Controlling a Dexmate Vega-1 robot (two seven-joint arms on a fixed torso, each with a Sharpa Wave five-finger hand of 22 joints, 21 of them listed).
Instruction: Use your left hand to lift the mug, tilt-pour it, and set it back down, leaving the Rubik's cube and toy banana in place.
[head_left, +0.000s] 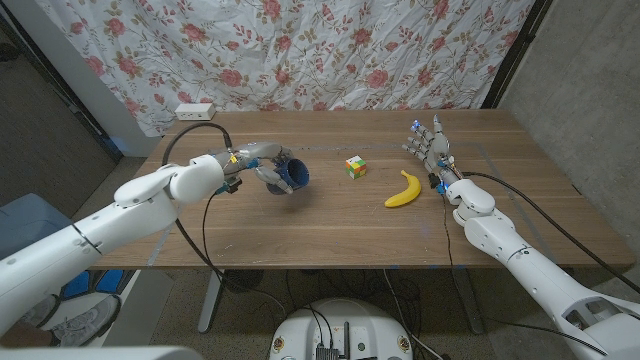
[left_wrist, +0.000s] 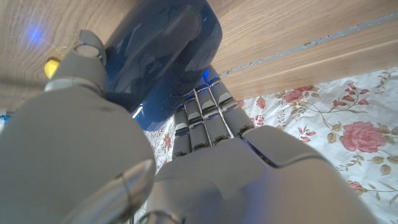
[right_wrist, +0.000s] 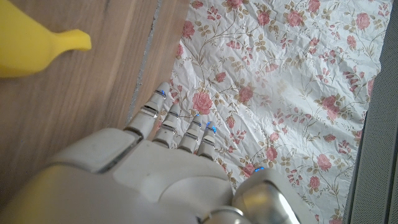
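While the left hand grips the blue mug tipped on its side above the table, left of the Rubik's cube and toy banana, the right hand stands beside the banana, fingers spread and holding nothing.
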